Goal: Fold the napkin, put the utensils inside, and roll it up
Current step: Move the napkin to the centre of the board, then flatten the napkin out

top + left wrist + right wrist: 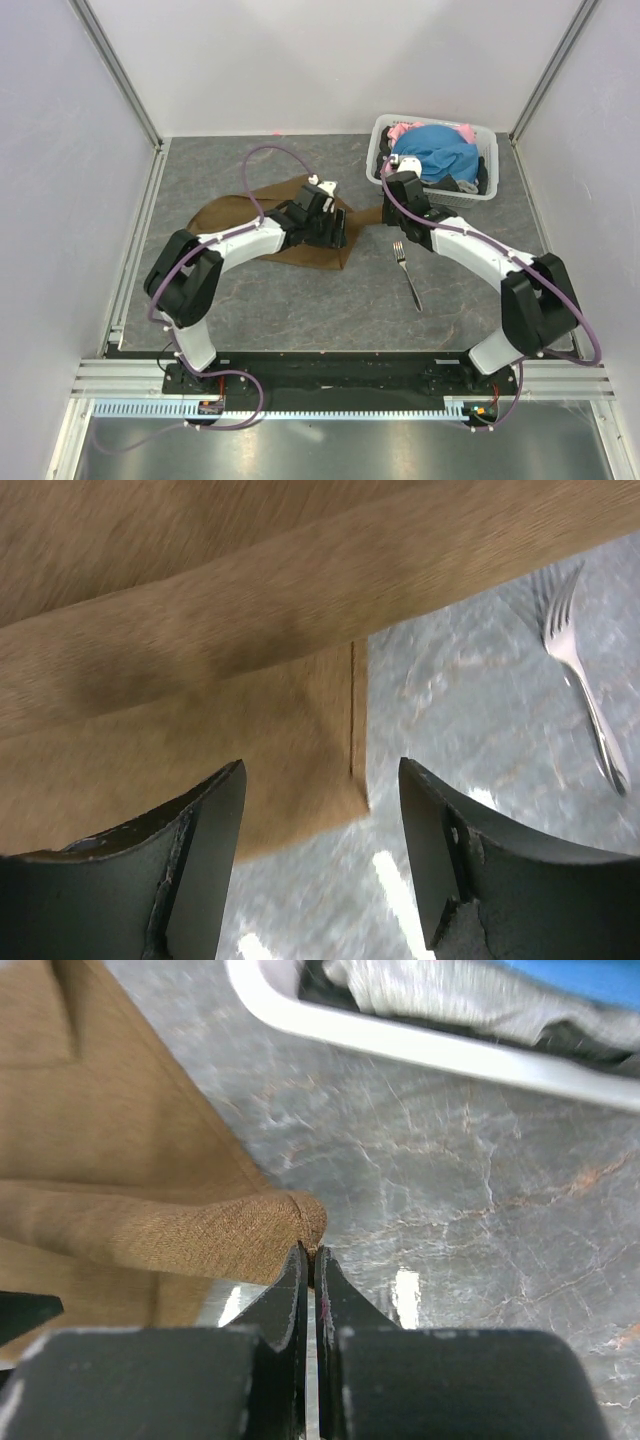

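My left gripper point(320, 770) hangs open above the napkin point(235, 215), its jaws well apart. Through its wrist camera I look down between them at a hemmed corner of the brown cloth, with a folded band running across above it.

My right gripper point(310, 1255) is closed, its fingertips pinched together on the rounded tip of a folded corner of the napkin. In the overhead view that corner stretches out toward 3 o'clock from the rest of the cloth, which lies spread on the grey counter point(300, 300) at about 11 o'clock from the middle.

The fork point(407, 270) lies flat on the counter at about 4 o'clock from the napkin, apart from it. Its tines point toward 12 o'clock and its handle runs toward 5 o'clock. Neither gripper touches it.

A white basket point(440, 121) with blue and pink clothes point(440, 150) sits at 1 o'clock, just beyond the right gripper.
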